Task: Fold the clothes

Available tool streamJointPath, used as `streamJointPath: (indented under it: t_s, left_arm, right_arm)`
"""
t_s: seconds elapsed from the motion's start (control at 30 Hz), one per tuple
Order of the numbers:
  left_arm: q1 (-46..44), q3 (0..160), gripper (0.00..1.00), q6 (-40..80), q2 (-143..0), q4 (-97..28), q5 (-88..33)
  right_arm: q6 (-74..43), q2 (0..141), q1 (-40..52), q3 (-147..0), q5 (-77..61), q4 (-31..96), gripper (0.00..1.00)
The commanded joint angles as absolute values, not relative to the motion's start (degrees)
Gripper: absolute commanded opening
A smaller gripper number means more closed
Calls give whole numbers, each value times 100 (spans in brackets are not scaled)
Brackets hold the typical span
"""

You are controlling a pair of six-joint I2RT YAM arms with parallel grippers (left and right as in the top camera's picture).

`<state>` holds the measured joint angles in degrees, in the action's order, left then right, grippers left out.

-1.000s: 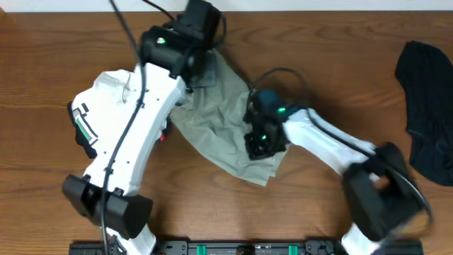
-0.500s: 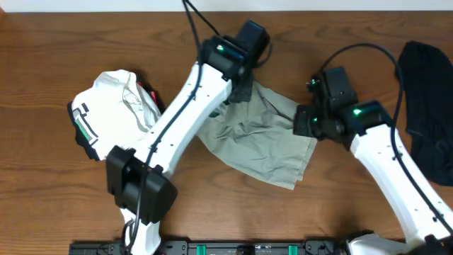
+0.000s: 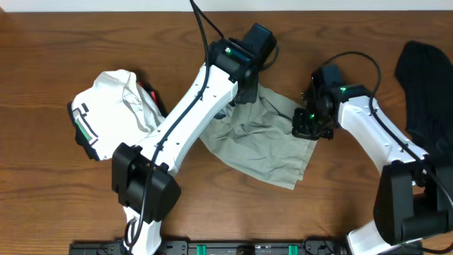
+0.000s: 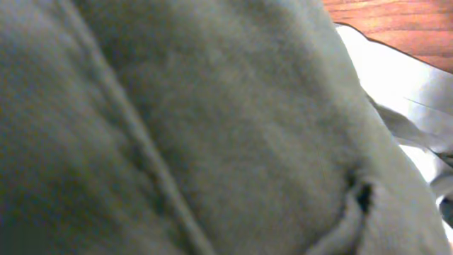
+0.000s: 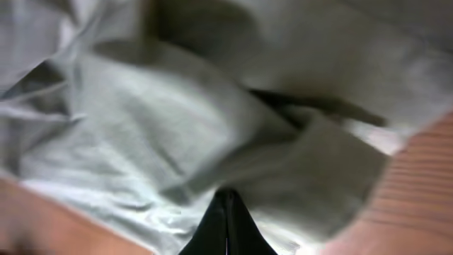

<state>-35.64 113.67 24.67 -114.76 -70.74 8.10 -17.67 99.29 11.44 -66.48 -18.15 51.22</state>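
Grey-green cotton takes up the middle of the wooden table [image 3: 42, 184]: the shorts [image 3: 262, 145] lie there crumpled and half spread, creased all over, with one lower corner pointing toward the near edge. At the far-left corner of the shorts the left gripper [image 3: 244, 91] is raised well above the table, and its white arm runs away from the shorts toward the near left. Its own camera shows mostly grey-green cloth pressed close, with a stitched seam running across it. Those jaws stand part open, but I cannot tell whether they have hold of anything.

At the right edge of the shorts sits the right gripper [image 3: 311, 126], low over the cloth. Its wrist view shows the two dark fingers [image 5: 212, 237] brought together to a point with no gap, so they are closed, and rumpled cloth lies right at the tip. Whether a fold is pinched between them I cannot make out.

Left of the shorts, on the other side of the left arm, the white top [image 3: 113, 106] lies in a loose heap, its green-black stripes showing on the side away from the shorts. Well to the right of the shorts, by the table's right edge, a black garment [image 3: 425, 92] lies bunched, not touching them.
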Motion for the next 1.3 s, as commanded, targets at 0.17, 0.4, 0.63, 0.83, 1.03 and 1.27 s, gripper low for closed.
streamJointPath:
  t_s: [0.17,0.4,0.63,0.83,1.03,1.27]
  left_arm:
    - [-3538,11461,22,2517,-11511,-7098,1009]
    - [-3500,11463,22,2517,-11511,-7063,1011]
    - [-3468,11463,22,2414,-11511,-7070,1009]
    - [-3468,11463,22,2368,-11509,-7137,1009]
    - [-3450,11548,22,2233,-11351,-7131,1009]
    - [-3334,12005,22,1883,-11102,-7592,1009]
  right_arm:
    - [735,9891,1168,-6646,-4386,5306,1]
    - [-650,10099,1271,-6416,-1723,4617,1]
    - [-2176,10422,764,-6292,38,3675,1]
    - [-2178,10460,362,-6289,-261,3514,1]
    - [-2163,10827,565,-6287,-764,3542,1]
    - [-2495,11614,1039,-6287,-1428,3610,1]
